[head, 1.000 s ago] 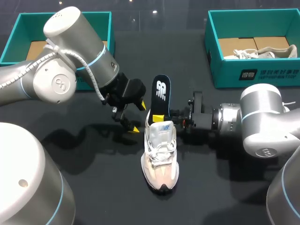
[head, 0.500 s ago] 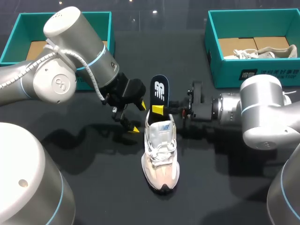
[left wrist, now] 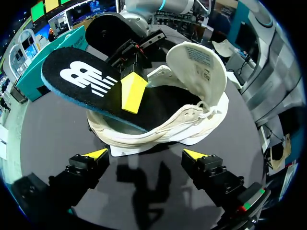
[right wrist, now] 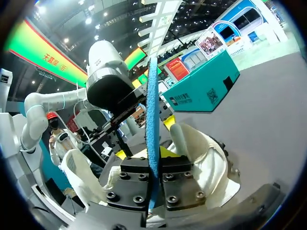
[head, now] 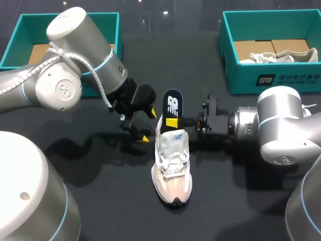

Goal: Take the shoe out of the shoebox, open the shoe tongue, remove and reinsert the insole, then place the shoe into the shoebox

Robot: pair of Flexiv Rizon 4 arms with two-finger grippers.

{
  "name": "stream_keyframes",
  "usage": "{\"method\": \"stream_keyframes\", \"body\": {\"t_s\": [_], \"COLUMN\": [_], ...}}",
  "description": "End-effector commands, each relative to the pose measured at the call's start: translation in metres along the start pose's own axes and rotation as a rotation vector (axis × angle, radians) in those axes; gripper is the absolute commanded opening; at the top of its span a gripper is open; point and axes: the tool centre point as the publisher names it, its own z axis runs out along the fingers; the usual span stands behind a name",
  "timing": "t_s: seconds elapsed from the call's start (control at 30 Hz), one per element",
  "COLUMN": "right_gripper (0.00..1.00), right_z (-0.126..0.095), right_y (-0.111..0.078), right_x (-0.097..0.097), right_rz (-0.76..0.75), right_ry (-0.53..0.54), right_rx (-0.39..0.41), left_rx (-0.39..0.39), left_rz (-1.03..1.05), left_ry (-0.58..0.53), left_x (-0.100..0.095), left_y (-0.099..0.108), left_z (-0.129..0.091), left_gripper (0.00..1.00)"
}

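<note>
A white and pink sneaker (head: 171,168) lies on the black table, toe toward the near edge, tongue pulled up. Its black insole (head: 172,104) stands upright out of the heel opening, and my right gripper (head: 173,122) is shut on the insole's lower part from the right. In the right wrist view the insole's blue edge (right wrist: 152,110) is clamped between my right gripper's (right wrist: 154,167) pads, with the sneaker (right wrist: 211,160) under it. My left gripper (head: 147,125) stands open just left of the shoe's heel. Its own view shows the sneaker (left wrist: 192,103) and insole (left wrist: 81,79) ahead of the left gripper (left wrist: 146,154).
A teal shoebox (head: 251,75) at the back right holds another pale shoe (head: 281,55). A second teal shoebox (head: 20,30) sits at the back left, partly behind my left arm. Bare black table lies in front of the sneaker.
My right gripper has closed tighter on the insole. It rose a little, then came back down, so the insole now stands slightly lower. The left arm has not moved.
</note>
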Motion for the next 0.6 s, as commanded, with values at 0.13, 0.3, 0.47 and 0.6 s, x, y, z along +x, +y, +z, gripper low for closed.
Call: {"method": "stream_keyframes", "body": {"t_s": [0.13,0.3,0.47,0.6], "right_gripper": [0.0,0.0,0.45,0.46], "right_z": [-0.002,-0.002,0.003,0.008], "right_y": [-0.02,-0.023,-0.012,-0.001], "right_x": [0.007,0.013,0.017,0.018], "right_rz": [0.047,0.043,-0.005,-0.046], "right_ry": [-0.019,-0.02,-0.006,0.015], "right_rx": [-0.007,-0.007,0.009,0.022], "left_rx": [-0.001,-0.001,-0.001,-0.001], "left_rz": [0.001,0.001,0.001,0.001], "left_ry": [-0.002,-0.002,-0.002,-0.002], "left_x": [0.001,0.001,0.001,0.001], "left_y": [0.0,0.0,0.0,0.0], "left_z": [0.0,0.0,0.0,0.0], "left_gripper": [1.0,1.0,1.0,1.0]}}
